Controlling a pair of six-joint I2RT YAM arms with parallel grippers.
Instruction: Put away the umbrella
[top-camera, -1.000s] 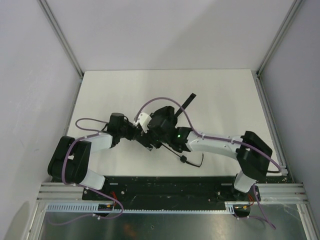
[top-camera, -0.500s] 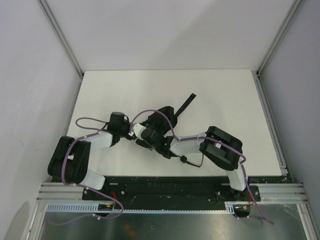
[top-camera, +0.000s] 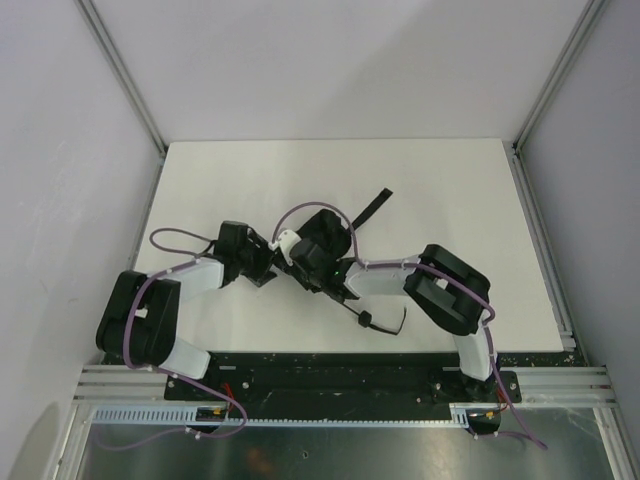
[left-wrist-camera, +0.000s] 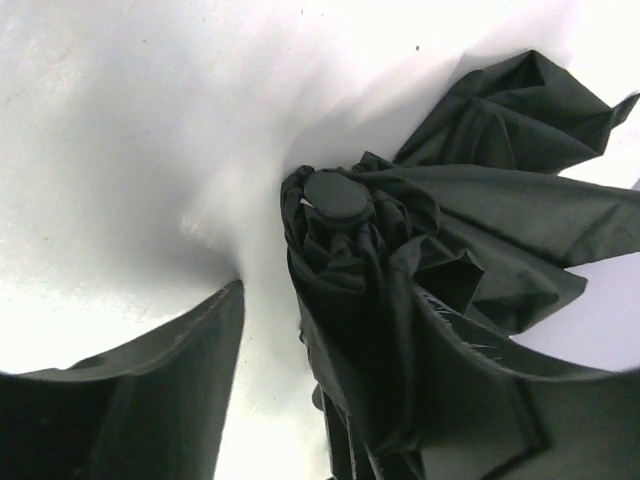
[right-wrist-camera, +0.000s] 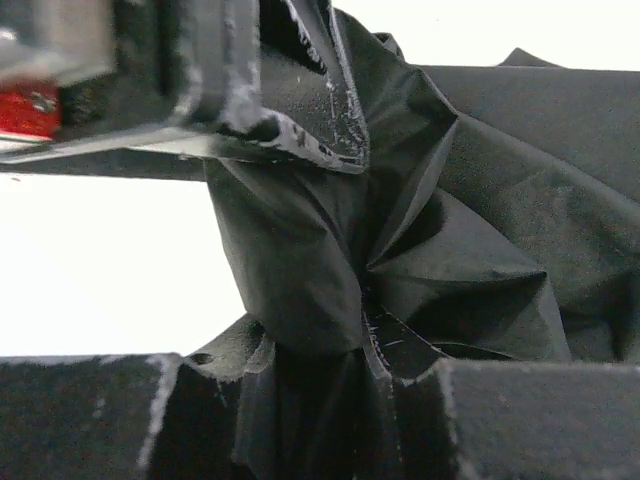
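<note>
Matt black creased cloth on the umbrella (left-wrist-camera: 480, 215), smooth black plastic end cap (left-wrist-camera: 335, 194), matt white table (top-camera: 450, 200)

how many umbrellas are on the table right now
1. The umbrella lies bunched at the middle of the table, its strap trailing toward the far edge. No second one shows.

Two arms of white tubular links between bulky black joint housings: left arm (top-camera: 200, 275), right arm (top-camera: 380, 280). Lilac cables (top-camera: 176, 232) looped loosely along each. Matte black jaws on the right gripper (right-wrist-camera: 315, 420), edges scuffed pale. Blurred red patch (right-wrist-camera: 25, 110) beside bare metal, perhaps a label.
</note>
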